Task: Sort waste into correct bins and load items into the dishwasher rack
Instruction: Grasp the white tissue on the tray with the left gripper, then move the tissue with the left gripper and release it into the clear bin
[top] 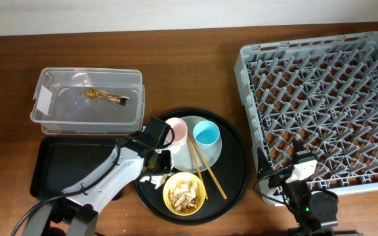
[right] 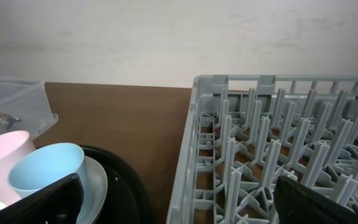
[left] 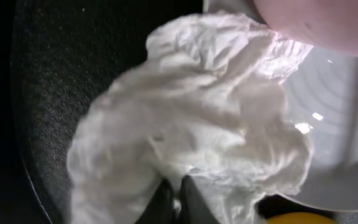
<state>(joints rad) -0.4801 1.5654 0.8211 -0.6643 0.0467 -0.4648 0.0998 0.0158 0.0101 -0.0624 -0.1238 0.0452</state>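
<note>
Crumpled white tissue (left: 191,118) lies on the round black tray (top: 235,170) beside the pink cup (top: 177,131). My left gripper (left: 176,198) is shut, pinching the tissue's near edge; from overhead it (top: 159,160) sits just above the tissue (top: 155,179). The yellow bowl (top: 184,192) holds beige food scraps (top: 186,191). The blue cup (top: 207,134) and chopsticks (top: 205,165) rest on the grey plate (top: 189,157). The brown-gold wrapper (top: 104,96) lies in the clear tub (top: 87,98). My right gripper (right: 179,205) is open and empty at the rack's (top: 320,98) front left corner.
The shallow black tray (top: 64,164) lies in front of the clear tub, left of the round tray. The left arm crosses its right end. The right wrist view shows the pink cup (right: 2,158), blue cup (right: 42,171) and rack wall (right: 191,155).
</note>
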